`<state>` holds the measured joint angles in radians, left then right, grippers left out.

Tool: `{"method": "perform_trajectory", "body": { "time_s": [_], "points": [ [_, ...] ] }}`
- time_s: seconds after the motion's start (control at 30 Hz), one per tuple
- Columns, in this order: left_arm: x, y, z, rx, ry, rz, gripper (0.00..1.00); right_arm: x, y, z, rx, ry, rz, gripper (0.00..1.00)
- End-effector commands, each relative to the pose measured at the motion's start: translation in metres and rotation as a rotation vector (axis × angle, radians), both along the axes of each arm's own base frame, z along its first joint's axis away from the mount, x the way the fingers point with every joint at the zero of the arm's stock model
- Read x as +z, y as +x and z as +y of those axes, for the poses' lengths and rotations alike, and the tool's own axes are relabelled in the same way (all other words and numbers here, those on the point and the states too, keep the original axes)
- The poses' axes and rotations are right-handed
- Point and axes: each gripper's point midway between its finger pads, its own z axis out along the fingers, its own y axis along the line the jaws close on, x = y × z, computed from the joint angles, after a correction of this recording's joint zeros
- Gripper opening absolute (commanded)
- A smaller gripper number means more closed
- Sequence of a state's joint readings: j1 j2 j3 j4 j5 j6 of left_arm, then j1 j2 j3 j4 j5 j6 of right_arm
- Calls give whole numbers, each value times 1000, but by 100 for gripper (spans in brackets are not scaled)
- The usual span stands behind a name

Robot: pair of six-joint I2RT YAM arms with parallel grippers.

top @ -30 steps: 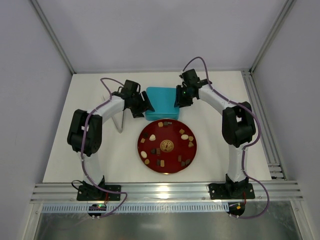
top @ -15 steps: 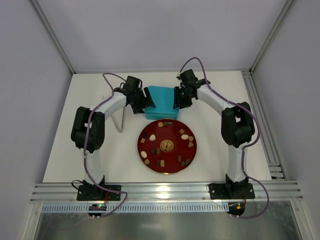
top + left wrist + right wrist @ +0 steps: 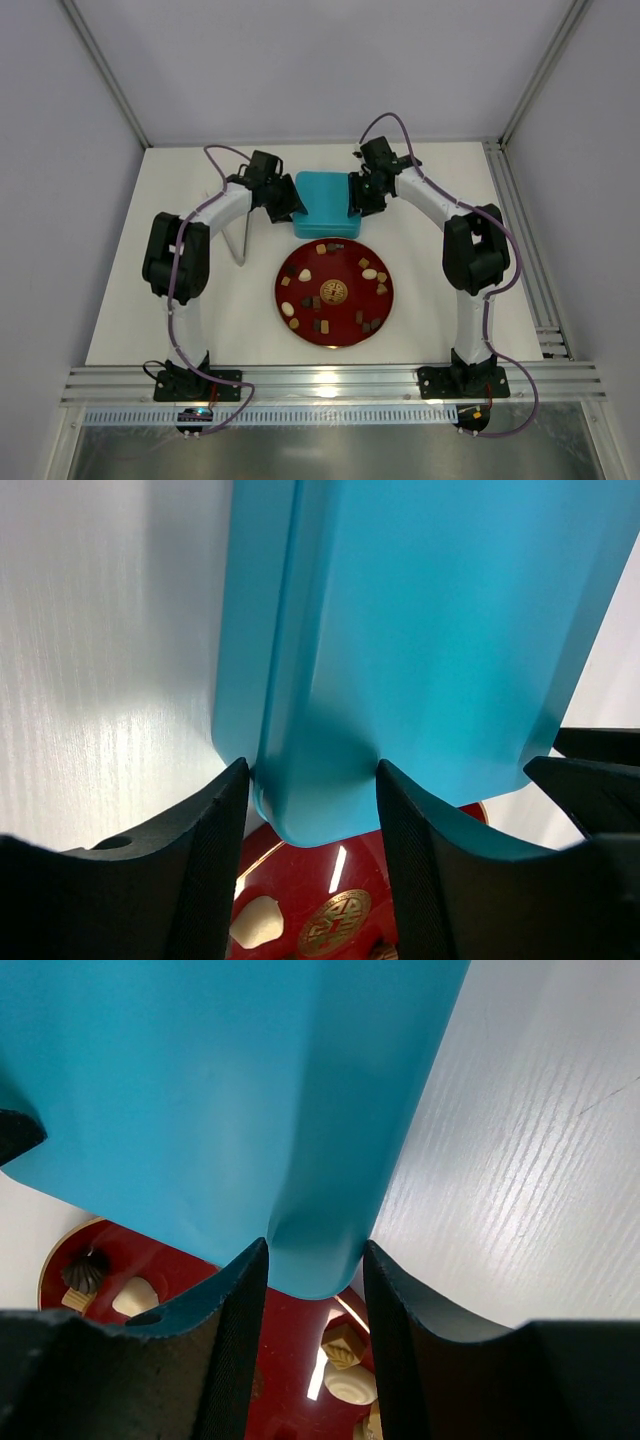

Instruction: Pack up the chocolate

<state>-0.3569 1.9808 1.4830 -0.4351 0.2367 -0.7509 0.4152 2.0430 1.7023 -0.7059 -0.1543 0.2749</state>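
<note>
While small brown, tan and cream chocolate pieces [image 3: 321, 248] sit on the round red plate [image 3: 340, 265], left gripper [image 3: 312, 770] and right gripper [image 3: 315, 1250], each half-closed pinching the teal rectangular box [image 3: 325, 203] by opposite edges, should probably lift level, together.

a white, faintly wood-grained worktop [image 3: 200, 300] is enclosed by plain pale grey walls [image 3: 320, 70]. aluminium rails [image 3: 330, 382] are fixed along its near edge, and metal posts [image 3: 105, 75] are seen at the back corners. everything is evenly lit.
</note>
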Motion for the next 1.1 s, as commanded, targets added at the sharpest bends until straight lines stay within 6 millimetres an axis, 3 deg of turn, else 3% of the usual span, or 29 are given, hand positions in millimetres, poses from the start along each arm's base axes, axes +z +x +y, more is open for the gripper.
{"method": "perform_trajectory", "body": {
  "time_s": [0.0,0.27,0.63,0.93,1.07],
  "points": [
    [8,-3,-6,-16,-18,-21,49,16,7,16,37,44,-39,45],
    [-1,-14,-4,-22,-7,19,47,7,2,10,25,19,-23,45],
    [-5,-29,6,-39,48,67,58,2,-5,2,12,-3,-25,50],
    [4,-17,8,-42,68,46,69,14,5,-6,-14,16,-47,57],
    [19,-4,5,-64,45,7,73,24,15,-9,-22,54,-66,57]
  ]
}}
